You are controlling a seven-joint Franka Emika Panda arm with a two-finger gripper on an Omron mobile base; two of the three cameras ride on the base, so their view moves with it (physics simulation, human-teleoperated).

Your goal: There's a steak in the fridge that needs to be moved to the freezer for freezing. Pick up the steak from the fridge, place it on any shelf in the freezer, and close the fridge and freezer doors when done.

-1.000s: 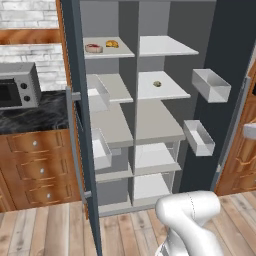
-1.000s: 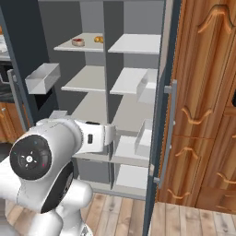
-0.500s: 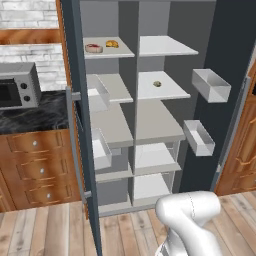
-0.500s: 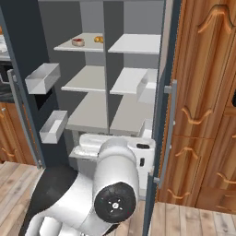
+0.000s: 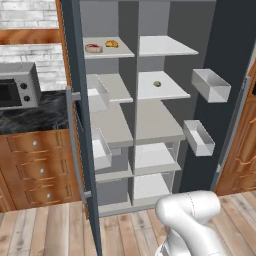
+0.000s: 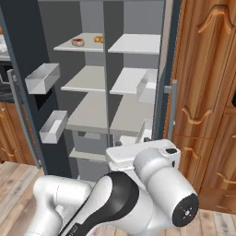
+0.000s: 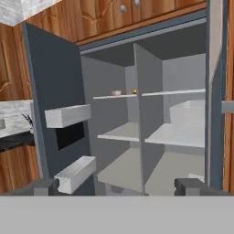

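Observation:
The steak [image 5: 93, 48], red with a white rim, lies on the top shelf [image 5: 124, 51] of the appliance's left half, the fridge, beside a golden pastry [image 5: 112, 44]. From the right base, the steak [image 6: 77, 42] sits on the same shelf. Seen from the hand, the steak [image 7: 116, 93] is small and far off. Both doors stand open: the fridge door [image 7: 50, 68] with a dark panel swings left, and the freezer door [image 5: 225, 45] swings right. My gripper [image 7: 119, 187] is open and holds nothing, low in front of the appliance and well short of it.
A small brownish item [image 5: 157, 84] rests on a middle shelf of the right half. Translucent bins [image 5: 210, 85] jut from the inside of both doors. A microwave [image 5: 17, 87] stands on the dark counter at left, and wooden cabinets [image 6: 207, 92] flank the right side.
My arm has swung across in front of the appliance, its big joints moving from the lower left toward the middle of the right base view. The steak, shelves and doors have stayed put.

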